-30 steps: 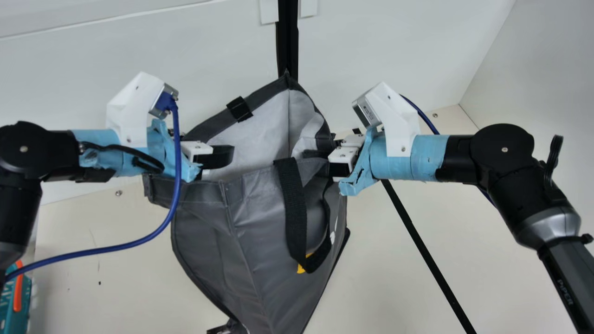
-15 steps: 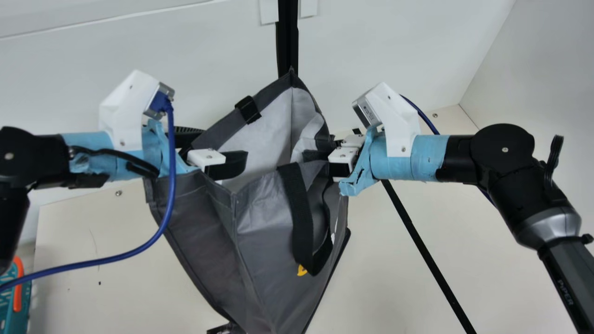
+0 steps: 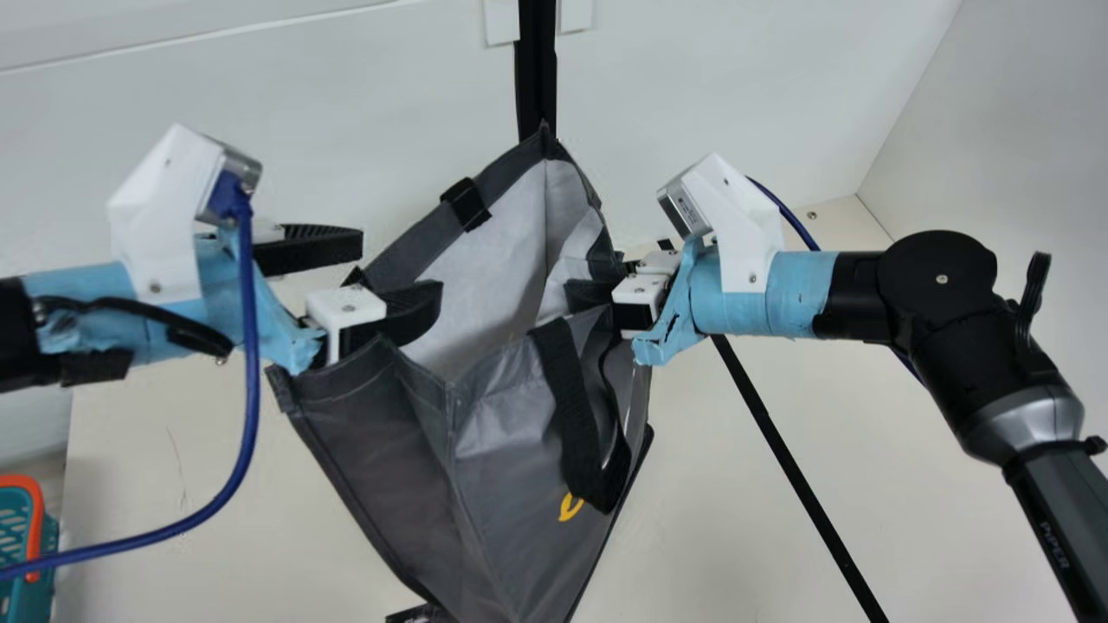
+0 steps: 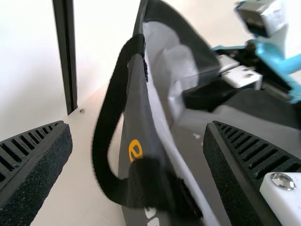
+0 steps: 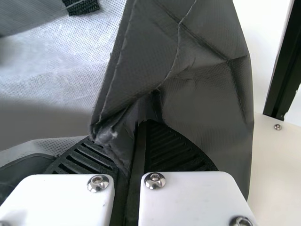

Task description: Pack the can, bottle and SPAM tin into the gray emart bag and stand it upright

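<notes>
The gray bag (image 3: pixel 519 433) hangs mouth up between my arms in the main view, its pale lining showing. My left gripper (image 3: pixel 381 272) stands open at the mouth's left side, one finger inside the front rim, the other behind, outside the bag. In the left wrist view the bag's rim and black strap (image 4: pixel 109 117) lie beyond my left gripper (image 4: pixel 136 125), across the space between its spread fingers. At the mouth's right side, my right gripper (image 3: pixel 610 281) is shut on the bag's edge. The right wrist view shows folded gray fabric (image 5: pixel 202 89) pinched in my right gripper (image 5: pixel 141 127).
A teal basket with an orange handle (image 3: pixel 35 528) stands at the main view's lower left. A black post (image 3: pixel 537 69) rises behind the bag, and a black strip (image 3: pixel 796 476) runs along the table at the right.
My left gripper has moved left and a little down, and its rear finger has come out from behind the bag's rim. The bag's front corner has shifted slightly right. My right arm has kept still.
</notes>
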`<state>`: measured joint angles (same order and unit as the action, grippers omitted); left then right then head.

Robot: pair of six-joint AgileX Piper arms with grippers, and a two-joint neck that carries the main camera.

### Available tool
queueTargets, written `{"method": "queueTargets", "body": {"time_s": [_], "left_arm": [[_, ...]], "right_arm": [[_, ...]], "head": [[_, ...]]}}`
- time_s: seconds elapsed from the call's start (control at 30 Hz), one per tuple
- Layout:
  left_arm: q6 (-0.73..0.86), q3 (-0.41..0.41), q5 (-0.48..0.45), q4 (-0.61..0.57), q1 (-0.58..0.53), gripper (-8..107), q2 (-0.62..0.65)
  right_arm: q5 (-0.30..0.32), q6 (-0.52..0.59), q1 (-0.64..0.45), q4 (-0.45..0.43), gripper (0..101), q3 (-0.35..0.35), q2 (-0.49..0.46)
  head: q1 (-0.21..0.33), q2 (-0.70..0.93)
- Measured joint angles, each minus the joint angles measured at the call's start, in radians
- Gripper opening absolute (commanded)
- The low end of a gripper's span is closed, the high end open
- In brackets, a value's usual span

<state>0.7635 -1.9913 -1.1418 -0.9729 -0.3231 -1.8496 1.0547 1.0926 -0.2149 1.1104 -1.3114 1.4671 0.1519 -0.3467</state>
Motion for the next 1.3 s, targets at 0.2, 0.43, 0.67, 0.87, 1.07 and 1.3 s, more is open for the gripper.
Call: {"method": "queueTargets", "body": {"time_s": [0.2,0.43,0.67,0.87,1.07,1.3], "left_arm": [[0.040,0.050,0.001,-0.050,0.036,90,0.058],[0.080,0.113,0.006,-0.092,0.092,90,0.123],[0.113,0.187,0.014,-0.130,0.161,90,0.192],[0.137,0.258,0.020,-0.154,0.220,90,0.251],[0.124,0.329,0.039,-0.114,0.270,90,0.307],[0.021,0.393,0.098,0.060,0.284,90,0.372]], "right_arm": [[-0.001,0.000,0.000,0.000,0,0.000,0.000],[-0.003,0.000,0.000,0.000,0,0.000,0.000],[-0.003,0.000,0.000,0.000,0,0.000,0.000],[-0.003,0.000,0.000,0.000,0,0.000,0.000],[-0.003,0.000,0.000,-0.001,0,0.000,0.000],[-0.003,0.000,0.000,-0.001,0,0.000,0.000]], "head": [[0.000,-0.002],[0.000,-0.002],[0.000,0.000],[0.000,-0.002],[0.000,0.000],[0.000,-0.002]]}}
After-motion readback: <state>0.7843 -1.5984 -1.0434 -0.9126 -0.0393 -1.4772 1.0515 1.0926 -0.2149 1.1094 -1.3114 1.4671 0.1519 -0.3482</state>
